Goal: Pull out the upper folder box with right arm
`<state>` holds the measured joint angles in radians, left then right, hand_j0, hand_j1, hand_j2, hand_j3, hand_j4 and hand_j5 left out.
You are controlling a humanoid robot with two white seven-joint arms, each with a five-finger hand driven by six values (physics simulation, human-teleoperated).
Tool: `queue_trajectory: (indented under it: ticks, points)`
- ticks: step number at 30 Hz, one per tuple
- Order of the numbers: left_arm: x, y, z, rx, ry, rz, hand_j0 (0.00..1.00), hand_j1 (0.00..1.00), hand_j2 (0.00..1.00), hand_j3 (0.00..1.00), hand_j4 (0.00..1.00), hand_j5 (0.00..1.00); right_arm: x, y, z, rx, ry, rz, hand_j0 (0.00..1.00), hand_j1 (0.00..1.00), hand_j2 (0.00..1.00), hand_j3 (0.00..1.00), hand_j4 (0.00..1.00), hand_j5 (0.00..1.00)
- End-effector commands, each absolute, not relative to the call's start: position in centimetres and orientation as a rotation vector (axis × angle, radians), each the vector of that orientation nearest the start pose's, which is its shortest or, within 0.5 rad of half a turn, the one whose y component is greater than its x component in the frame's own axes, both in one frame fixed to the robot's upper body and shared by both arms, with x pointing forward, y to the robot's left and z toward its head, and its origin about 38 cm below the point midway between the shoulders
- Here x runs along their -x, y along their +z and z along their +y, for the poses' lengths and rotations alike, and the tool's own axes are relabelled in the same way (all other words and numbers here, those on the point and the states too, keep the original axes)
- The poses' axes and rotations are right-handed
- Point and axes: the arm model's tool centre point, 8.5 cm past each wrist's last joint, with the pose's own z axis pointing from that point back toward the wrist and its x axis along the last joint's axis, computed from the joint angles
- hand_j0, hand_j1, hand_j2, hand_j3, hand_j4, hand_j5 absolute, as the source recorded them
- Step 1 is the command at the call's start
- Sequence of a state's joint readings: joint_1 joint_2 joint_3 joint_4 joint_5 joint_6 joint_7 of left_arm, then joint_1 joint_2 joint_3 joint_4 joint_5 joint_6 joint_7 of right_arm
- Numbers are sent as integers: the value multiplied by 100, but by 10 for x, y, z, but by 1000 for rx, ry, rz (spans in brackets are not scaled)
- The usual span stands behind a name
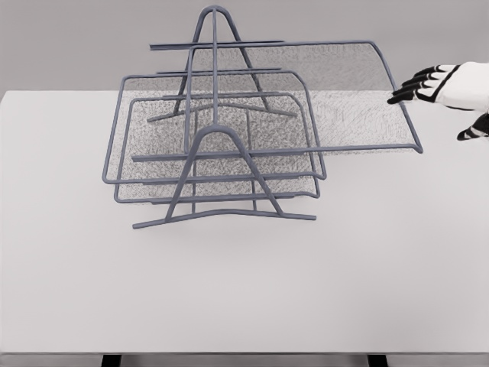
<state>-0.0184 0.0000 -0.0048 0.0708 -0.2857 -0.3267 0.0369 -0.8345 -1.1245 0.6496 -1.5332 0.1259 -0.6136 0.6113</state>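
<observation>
A grey wire rack [218,164] with mesh trays stands on the white table [244,290]. Its upper tray [336,99] is slid far out to the right, its right rim reaching about x 550. Two lower trays [153,160] sit inside the frame. My right hand [432,86], white with black fingers, hovers at the right edge, at the middle of the upper tray's right rim. Its fingers [409,88] are spread, point left and hold nothing. The fingertips overlap the tray rim. The left arm does not show.
The table's front edge [244,353] runs along the bottom of the view. A grey wall [76,38] stands behind the table.
</observation>
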Motion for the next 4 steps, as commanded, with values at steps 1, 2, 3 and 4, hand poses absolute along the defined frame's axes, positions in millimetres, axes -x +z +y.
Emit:
queue_trajectory:
  ticks: [1,2,3,4]
  points:
    - [-21,-257,265,-68,-292,-265,100,100,100,100,100,100,-418,344,-359,526,2089,-1451,100,100,100,100,100,100]
    - [-21,-257,265,-68,-292,-265,100,100,100,100,100,100,-418,343,-359,523,2089,-1452,100,100,100,100,100,100]
    - [-21,-257,265,-68,-292,-265,100,100,100,100,100,100,-419,343,-358,522,2089,-1453,100,100,100,100,100,100]
    - [-21,-257,265,-68,-292,-265,100,100,100,100,100,100,-420,341,-354,515,2090,-1463,100,100,100,100,100,100]
